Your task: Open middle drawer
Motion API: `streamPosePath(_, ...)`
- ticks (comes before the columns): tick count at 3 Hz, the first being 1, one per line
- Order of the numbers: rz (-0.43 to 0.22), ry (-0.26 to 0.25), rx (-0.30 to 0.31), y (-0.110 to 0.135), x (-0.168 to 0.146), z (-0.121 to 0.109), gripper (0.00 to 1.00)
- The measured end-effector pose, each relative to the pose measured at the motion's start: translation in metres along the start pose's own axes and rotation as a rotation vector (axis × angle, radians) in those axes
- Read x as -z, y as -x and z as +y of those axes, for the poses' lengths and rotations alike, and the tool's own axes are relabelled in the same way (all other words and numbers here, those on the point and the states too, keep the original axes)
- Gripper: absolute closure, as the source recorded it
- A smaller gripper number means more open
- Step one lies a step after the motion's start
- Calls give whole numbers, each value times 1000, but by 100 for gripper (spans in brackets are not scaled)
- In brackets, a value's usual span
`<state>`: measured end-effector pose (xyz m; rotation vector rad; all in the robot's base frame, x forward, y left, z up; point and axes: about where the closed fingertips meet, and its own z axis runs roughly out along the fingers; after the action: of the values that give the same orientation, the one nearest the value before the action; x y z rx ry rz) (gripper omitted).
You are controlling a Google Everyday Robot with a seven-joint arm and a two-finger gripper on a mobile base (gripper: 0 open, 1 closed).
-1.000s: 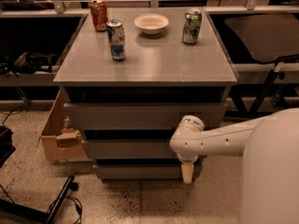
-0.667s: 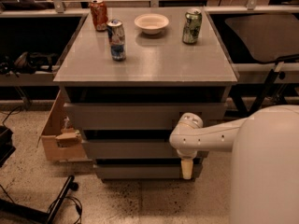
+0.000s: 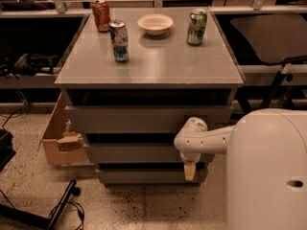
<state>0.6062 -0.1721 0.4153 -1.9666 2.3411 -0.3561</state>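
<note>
The grey cabinet [image 3: 148, 66] has three handleless drawer fronts stacked below its top. The middle drawer [image 3: 129, 153] is the medium-height front, between the taller top front [image 3: 124, 119] and the short bottom front [image 3: 139, 176]. No tray interior shows. My white arm [image 3: 194, 139] reaches in from the right across the middle drawer's right end. My gripper [image 3: 190, 170] points down from it, its beige tip in front of the bottom front's right end, just below the middle drawer.
On the cabinet top stand a red can [image 3: 100, 14], a blue can [image 3: 119, 40], a green can [image 3: 196, 27] and a white bowl [image 3: 155, 23]. A cardboard box [image 3: 60, 143] sits on the floor at the left, with cables and a black stand leg [image 3: 60, 207] nearby. My white body [image 3: 268, 171] fills the lower right.
My gripper has shifted slightly down and to the left along the drawer fronts, and my body takes up more of the right side. The drawers look unmoved.
</note>
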Motion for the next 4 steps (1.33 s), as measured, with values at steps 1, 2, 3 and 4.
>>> streamPosePath(1, 18, -6, -42, -18, 9, 1, 41)
streamPosePath(2, 52, -10, -68, -36, 25, 6, 66)
streamPosePath(3, 106, 0, -104, -61, 51, 23, 87)
streamPosePath(4, 172, -13, -118, -89, 89, 36, 93)
